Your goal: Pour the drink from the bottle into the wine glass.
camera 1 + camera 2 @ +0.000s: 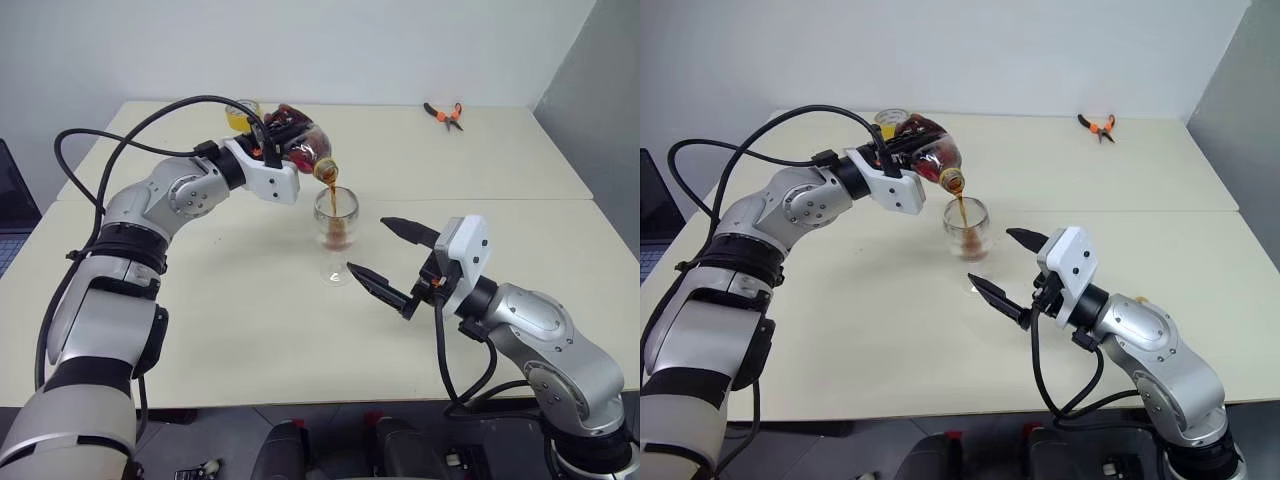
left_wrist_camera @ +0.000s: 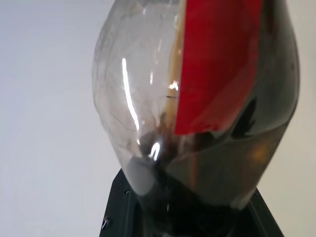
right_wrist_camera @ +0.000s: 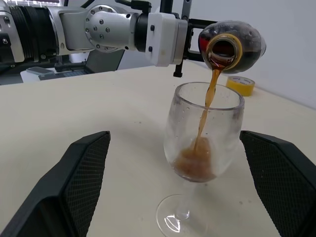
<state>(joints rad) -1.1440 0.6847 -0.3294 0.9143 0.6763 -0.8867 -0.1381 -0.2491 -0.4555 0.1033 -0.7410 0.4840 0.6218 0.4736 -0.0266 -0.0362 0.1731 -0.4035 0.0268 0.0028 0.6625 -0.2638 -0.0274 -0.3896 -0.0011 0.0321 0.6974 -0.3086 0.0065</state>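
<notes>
My left gripper [image 1: 281,133] is shut on the bottle [image 1: 306,149], holding it tipped with its open mouth just above the rim of the wine glass [image 1: 336,226]. A thin stream of the dark brown drink [image 3: 209,94] falls into the bowl, where a shallow pool [image 3: 196,165] has gathered. The glass stands upright on the cream table [image 1: 250,330]. My right gripper [image 1: 368,245] is open at the near right of the glass, its fingers pointing toward it and neither touching. The bottle's red label [image 2: 217,64] is close up in the left wrist view.
A yellow tape roll [image 1: 240,115] lies at the back of the table behind the bottle. Orange-handled pliers [image 1: 443,115] rest at the far right. A dark laptop edge [image 1: 10,200] sits at the left. A seam [image 1: 560,198] joins two tabletops.
</notes>
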